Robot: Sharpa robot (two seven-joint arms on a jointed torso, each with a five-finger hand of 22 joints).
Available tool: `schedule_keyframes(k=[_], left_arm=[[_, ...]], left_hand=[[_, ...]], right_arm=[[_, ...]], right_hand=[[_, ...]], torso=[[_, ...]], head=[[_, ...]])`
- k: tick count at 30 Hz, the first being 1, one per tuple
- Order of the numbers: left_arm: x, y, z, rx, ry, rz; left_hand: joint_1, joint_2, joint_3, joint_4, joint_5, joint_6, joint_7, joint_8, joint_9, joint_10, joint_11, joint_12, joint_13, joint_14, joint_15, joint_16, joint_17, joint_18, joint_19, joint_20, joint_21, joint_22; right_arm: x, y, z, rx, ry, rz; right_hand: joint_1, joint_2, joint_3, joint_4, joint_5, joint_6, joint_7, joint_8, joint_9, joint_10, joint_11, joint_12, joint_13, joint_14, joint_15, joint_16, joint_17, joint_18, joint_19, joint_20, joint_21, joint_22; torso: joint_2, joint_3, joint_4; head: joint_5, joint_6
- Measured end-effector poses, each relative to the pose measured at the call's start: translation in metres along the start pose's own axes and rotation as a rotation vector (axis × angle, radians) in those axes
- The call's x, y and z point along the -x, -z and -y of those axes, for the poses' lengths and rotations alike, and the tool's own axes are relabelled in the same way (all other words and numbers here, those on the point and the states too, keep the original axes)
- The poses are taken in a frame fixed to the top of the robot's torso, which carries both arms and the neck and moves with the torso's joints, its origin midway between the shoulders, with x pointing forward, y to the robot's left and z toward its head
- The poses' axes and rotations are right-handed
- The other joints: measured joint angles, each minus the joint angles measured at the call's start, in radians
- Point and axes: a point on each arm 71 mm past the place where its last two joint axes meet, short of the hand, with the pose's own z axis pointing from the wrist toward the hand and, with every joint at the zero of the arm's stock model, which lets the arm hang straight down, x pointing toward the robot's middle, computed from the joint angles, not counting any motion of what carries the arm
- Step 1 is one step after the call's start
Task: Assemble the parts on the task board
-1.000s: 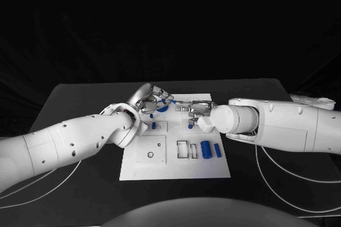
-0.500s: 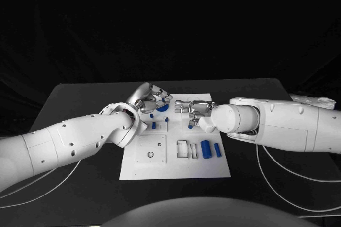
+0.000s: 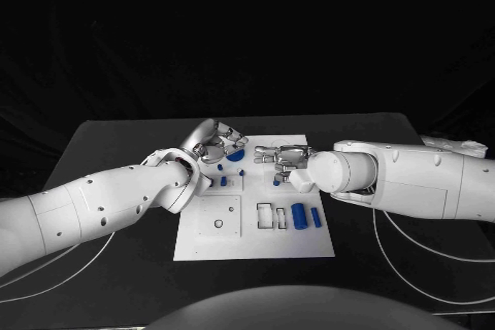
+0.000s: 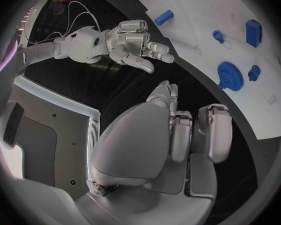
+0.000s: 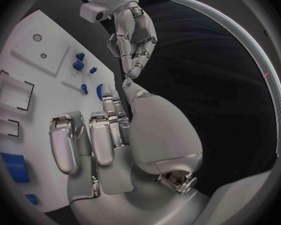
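**Task board in the middle, both robot hands over its far end**

Task board [image 3: 258, 244], the white plate, lies lengthwise in the middle of the black surface [image 3: 114, 151], its near end bare. A little further along sits a square plate with a small ring [image 3: 219, 223] marked on it, and beside that two outlined rectangular pockets [image 3: 272, 217]. Just right of the pockets lie two blue cylinders, a thicker one [image 3: 299, 217] and a thinner one [image 3: 315, 217], side by side and lengthwise along the board.

Further back, small blue parts stand on the board: a short blue peg [image 3: 223, 181] near the left arm's wrist and another blue piece [image 3: 277, 178] just under the right robot hand. The left wrist view shows a blue gear [image 4: 231, 74] flat on the board with a blue block [image 4: 253, 32] well apart from it.

At the far end the two robot hands face each other above the board. The left robot hand [image 3: 214, 145] is raised with its fingers curled loosely; nothing shows in it. The right robot hand [image 3: 280, 157] reaches in from the right with fingers stretched toward the left one and apart; it holds nothing. A rounded blue part [image 3: 236, 157] lies on the board between them, touched by neither hand as far as I can tell.
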Motion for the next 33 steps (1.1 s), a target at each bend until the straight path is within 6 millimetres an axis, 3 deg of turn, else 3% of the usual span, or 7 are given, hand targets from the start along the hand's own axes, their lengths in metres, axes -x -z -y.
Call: schedule_keyframes(k=[3,6,18,25,30,33], left_arm=[[0.004,0.002,-0.003,0.004,-0.005,0.011],[0.010,0.005,-0.006,0.008,-0.012,0.027],[0.040,0.018,-0.018,0.015,-0.059,0.137],[0.051,0.023,-0.020,0.010,-0.076,0.175],[0.055,0.025,-0.021,0.007,-0.085,0.193],[0.057,0.025,-0.021,0.003,-0.089,0.201]], left_hand=[[-0.016,-0.006,0.000,0.000,-0.008,0.000,0.000,-0.001,0.000,0.000,0.000,0.000,0.000,0.000,0.000,0.000,0.000,0.000,0.000,0.000,0.000,0.000],[-0.048,-0.013,0.000,0.000,-0.008,-0.006,0.004,-0.011,-0.002,-0.001,0.001,0.000,0.000,0.000,0.000,0.000,0.001,0.000,0.000,0.000,0.004,0.000],[-0.087,-0.024,-0.012,0.000,-0.008,-0.026,0.003,-0.023,-0.006,-0.004,0.004,0.000,0.000,0.000,0.000,0.000,0.001,0.000,0.000,0.000,0.012,0.000],[-0.099,-0.025,-0.013,0.001,-0.008,-0.026,0.003,-0.027,-0.007,-0.004,0.004,0.000,0.000,0.000,0.000,0.000,0.001,0.000,0.000,0.000,0.033,0.000],[-0.107,-0.025,-0.017,0.000,-0.008,-0.026,0.003,-0.027,-0.007,-0.004,0.004,0.000,0.000,0.000,0.000,0.000,0.001,0.000,0.000,0.000,0.042,0.000],[-0.107,-0.025,-0.017,0.000,-0.008,-0.026,0.003,-0.027,-0.007,-0.004,0.004,0.000,0.000,0.000,0.000,0.000,0.001,0.000,0.000,0.000,0.042,0.000]], right_arm=[[0.001,0.000,-0.002,0.030,0.066,0.001],[0.001,-0.001,-0.006,0.074,0.163,0.002],[-0.018,-0.007,-0.026,0.361,0.828,-0.001],[-0.030,-0.009,-0.037,0.487,1.092,0.012],[-0.041,-0.014,-0.046,0.557,1.256,0.011],[-0.051,-0.016,-0.049,0.604,1.386,-0.003]], right_hand=[[0.006,0.017,0.004,-0.004,0.000,0.010,-0.010,0.007,0.001,-0.002,-0.002,0.005,0.000,0.000,0.000,0.000,0.000,0.000,0.000,0.000,0.000,0.000],[0.013,0.024,0.004,-0.004,-0.006,0.012,-0.008,0.007,0.001,-0.002,-0.002,0.005,0.000,0.000,0.000,0.000,0.000,0.000,0.000,0.000,0.000,0.000],[0.027,0.038,0.007,-0.007,-0.010,0.006,-0.013,0.002,-0.004,0.013,0.002,0.018,0.001,0.000,0.000,0.000,0.001,0.000,0.000,0.000,0.000,0.001],[0.022,0.033,0.000,0.000,-0.010,0.012,-0.019,0.002,-0.010,0.034,-0.002,0.023,0.001,0.000,0.000,0.000,0.001,0.000,0.004,0.003,0.000,0.001],[0.019,0.029,-0.003,0.003,-0.010,-0.006,-0.047,-0.005,-0.018,0.032,0.001,0.019,-0.001,0.000,0.000,0.000,0.001,0.000,0.004,0.003,0.000,0.001],[0.029,0.020,0.002,-0.002,-0.010,-0.032,-0.079,-0.008,-0.029,0.009,-0.005,0.003,-0.001,-0.001,-0.001,0.000,0.001,0.000,0.004,0.003,0.000,0.001]], torso=[[0.000,0.0000,0.0006],[0.000,0.0000,0.0010],[-0.001,-0.0004,0.0037],[0.000,-0.0012,0.0055],[0.000,-0.0018,0.0060],[0.001,-0.0013,0.0060]], head=[[0.001,0.001],[0.002,0.002],[0.007,0.004],[0.012,0.006],[0.015,0.004],[0.016,0.003]])
